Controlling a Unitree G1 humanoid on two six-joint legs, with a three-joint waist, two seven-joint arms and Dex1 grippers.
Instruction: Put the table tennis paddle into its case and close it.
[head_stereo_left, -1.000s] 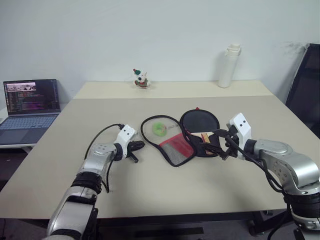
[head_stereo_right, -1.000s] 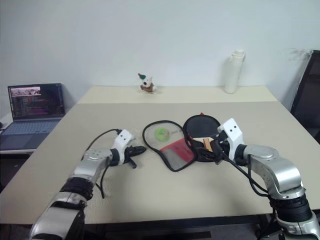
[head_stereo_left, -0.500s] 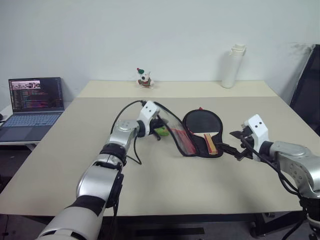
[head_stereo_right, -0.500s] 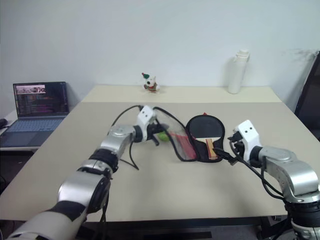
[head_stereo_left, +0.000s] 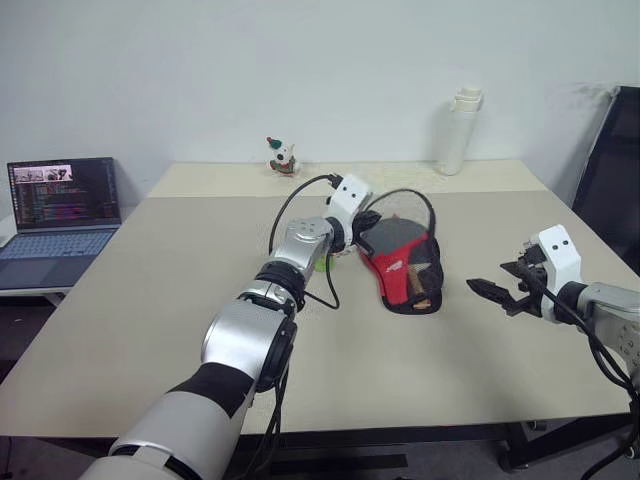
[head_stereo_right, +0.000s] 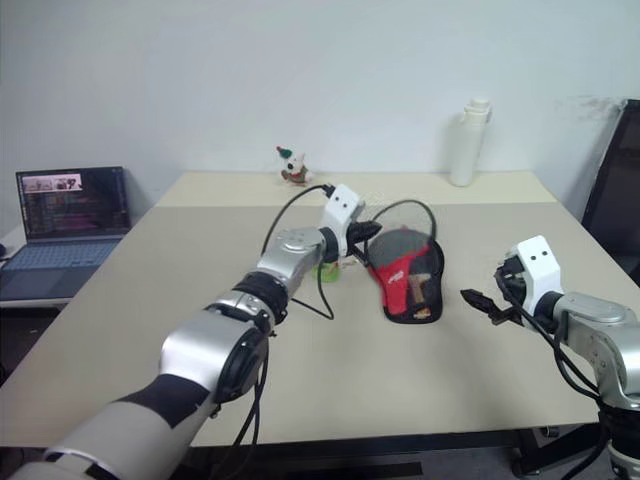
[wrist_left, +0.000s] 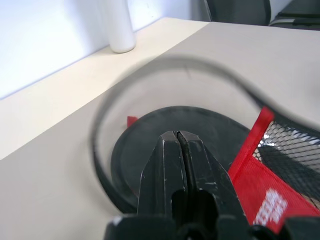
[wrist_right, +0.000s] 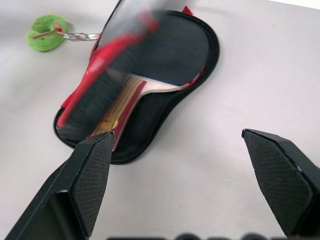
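At centre frame your left gripper (head_stereo_left: 362, 232), clamped on the case (head_stereo_left: 408, 268) flap, folds it over the table tennis paddle (wrist_right: 131, 97) inside; your right gripper (head_stereo_left: 497, 288) waits spread. The flap may slip or drag the case.

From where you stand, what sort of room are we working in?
Probably an office or lab workroom: a wide beige table, an open laptop with code on its screen on a side desk, and a black office chair by the plain white wall.
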